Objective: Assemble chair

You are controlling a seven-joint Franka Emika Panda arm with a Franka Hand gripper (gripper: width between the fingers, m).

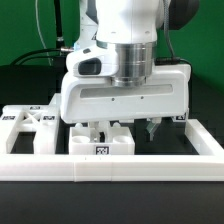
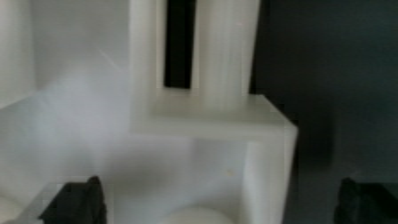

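Note:
My gripper hangs low over the white chair parts, and its big white body hides much of them. An X-braced flat panel lies at the exterior view's left. A white block with a square tag sits just under and in front of the fingers. In the wrist view, a white block with two upright square bars fills the space between my black fingertips. The gripper is open and straddles that part; a dark gap shows beside the other fingertip.
A long white border rail runs across the front, with a side rail at the exterior view's right. The black table shows at the right. Cables hang against the green backdrop.

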